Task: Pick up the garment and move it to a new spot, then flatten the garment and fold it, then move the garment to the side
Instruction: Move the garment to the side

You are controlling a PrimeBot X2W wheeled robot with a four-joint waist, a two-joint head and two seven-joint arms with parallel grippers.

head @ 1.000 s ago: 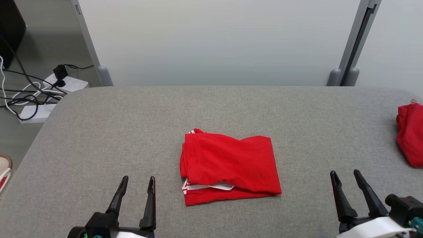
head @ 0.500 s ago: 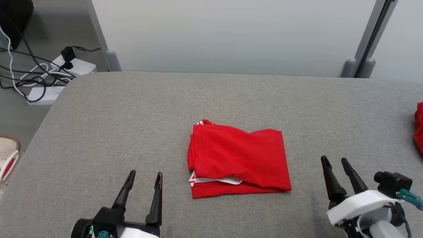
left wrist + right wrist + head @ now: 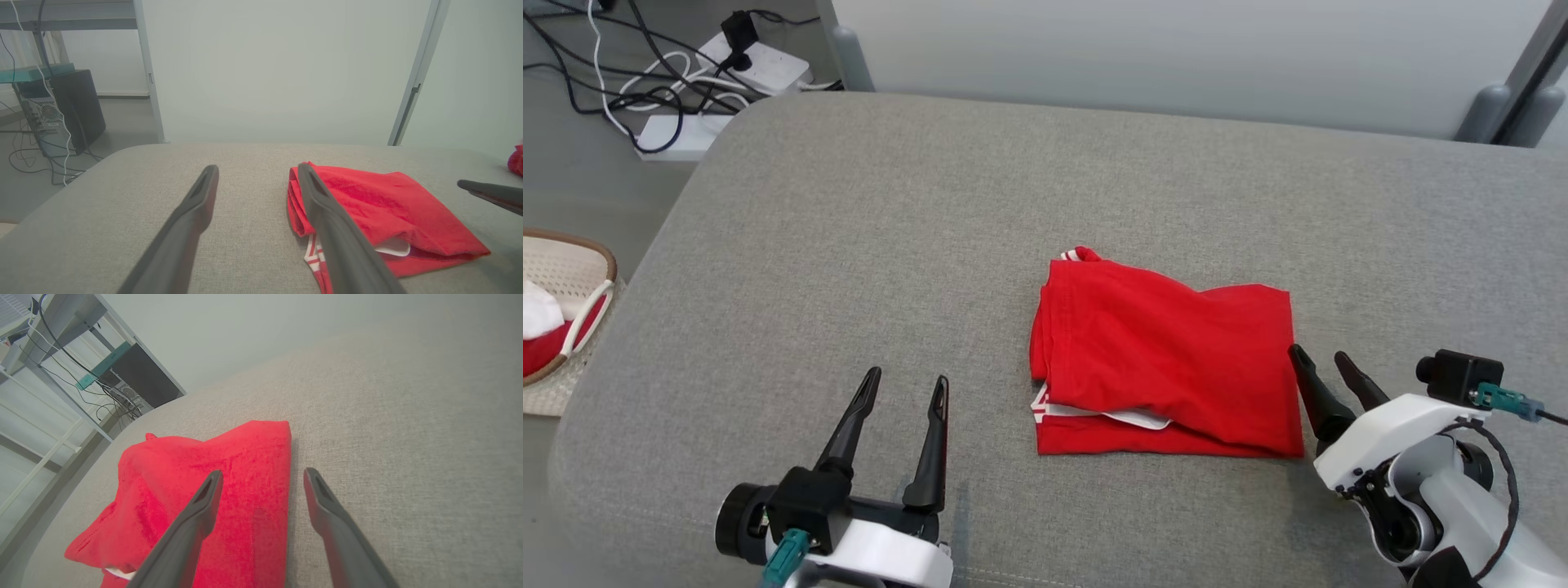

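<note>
Basket [image 3: 560, 265] first, at your far left beside the grey fabric table [image 3: 866, 212], with white and red cloth inside. Your left gripper [image 3: 908, 376] hangs over bare table, jaws spread wide and holding nothing, left of the garment [image 3: 1168, 359] and clear of it. That red garment lies folded and flat, right of the table's centre, white trim showing at its near-left corner. Your right gripper [image 3: 1316, 353] sits at the garment's right edge, wide and empty. In the right wrist view one finger [image 3: 196, 514] is over red cloth and the other over bare table. You cannot tell whether either touches.
</note>
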